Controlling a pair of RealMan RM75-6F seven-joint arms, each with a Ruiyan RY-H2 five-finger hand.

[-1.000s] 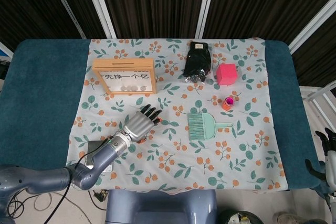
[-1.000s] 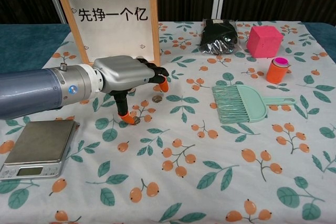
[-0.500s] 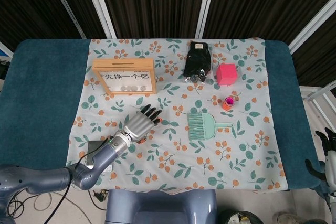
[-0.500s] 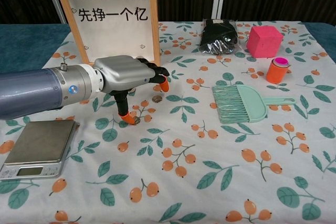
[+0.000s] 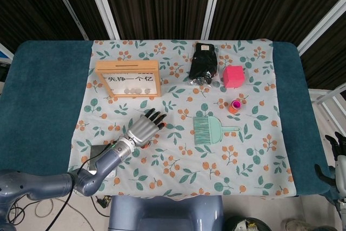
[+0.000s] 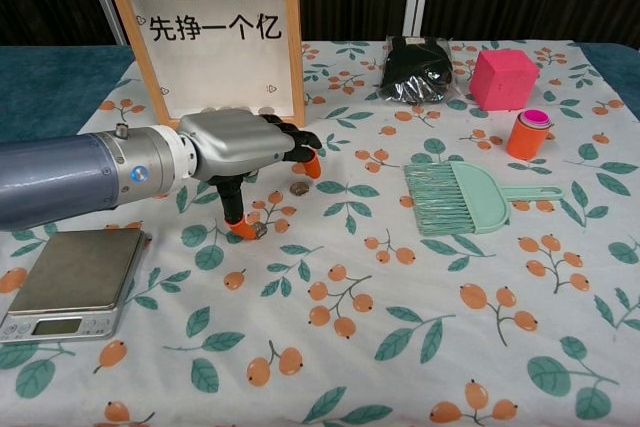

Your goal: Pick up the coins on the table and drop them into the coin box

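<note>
Two coins (image 6: pixel 298 188) flat near upright coin box (image 6: pixel 214 39).

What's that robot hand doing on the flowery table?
The robot's left hand is reaching down over two coins on the cloth. Its thumb tip sits right by one coin, and another coin lies just past its fingers. It doesn't seem to be holding a coin yet. The wooden coin box stands behind the hand, waiting. The right hand hangs off the table's edge, doing nothing.

L hand (image 5: pixel 144 129) near coin box (image 5: pixel 128 79), brush (image 5: pixel 210 130)
</note>
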